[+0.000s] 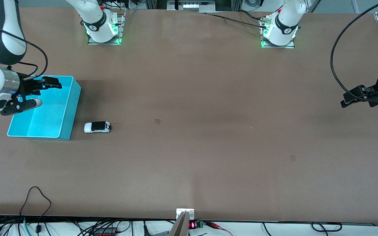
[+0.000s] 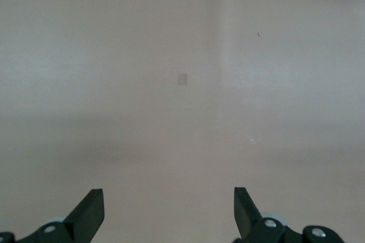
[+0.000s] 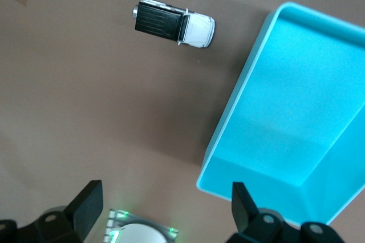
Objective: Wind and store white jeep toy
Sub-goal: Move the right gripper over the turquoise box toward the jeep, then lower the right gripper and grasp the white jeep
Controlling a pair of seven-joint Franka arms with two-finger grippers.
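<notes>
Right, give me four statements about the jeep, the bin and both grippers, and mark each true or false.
1. The white jeep toy lies inside the turquoise bin. False: it sits on the table beside the bin.
2. The right gripper hangs over the bin, fingers open. True.
3. The left gripper holds the jeep. False: it is empty and open, at the left arm's end of the table.
4. The bin holds nothing. True.

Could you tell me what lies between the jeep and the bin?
Nothing: only bare table separates the jeep from the bin, as the front view shows.
</notes>
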